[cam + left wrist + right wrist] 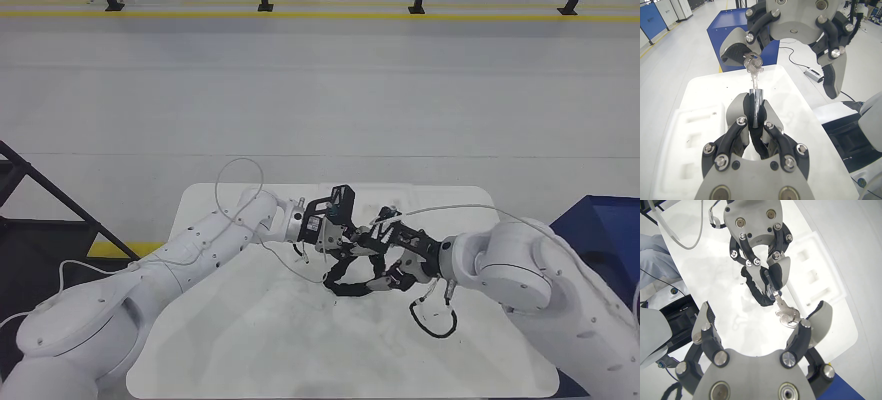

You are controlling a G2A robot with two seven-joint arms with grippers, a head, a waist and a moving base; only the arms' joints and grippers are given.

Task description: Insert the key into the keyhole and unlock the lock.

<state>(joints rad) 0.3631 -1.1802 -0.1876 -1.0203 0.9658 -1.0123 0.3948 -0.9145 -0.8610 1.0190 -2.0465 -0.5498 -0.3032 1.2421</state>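
Observation:
My left gripper (pixel 755 98) is shut on the chrome lock cylinder (pixel 756 102) of a black cable lock, held above the white table (pixel 250 340). The silver key (pixel 753 64) sticks out of the cylinder's end, its blade in the keyhole. My right gripper (pixel 763 311) faces it with fingers spread wide open; one finger pad (pixel 734 53) touches the key's head (pixel 787 315), the other finger is well apart. The lock's black cable (pixel 755 292) hangs below the left gripper (pixel 772 285). In the top view both grippers meet over the table's middle, left gripper (pixel 335 228) and right gripper (pixel 375 245).
A white foam tray (pixel 696 128) with rectangular recesses lies on the table beside the left gripper, also seen as the foam tray (pixel 819 275). A blue cabinet (pixel 738 34) stands beyond the table's right side. A power adapter (pixel 813 74) and its cord lie on the floor.

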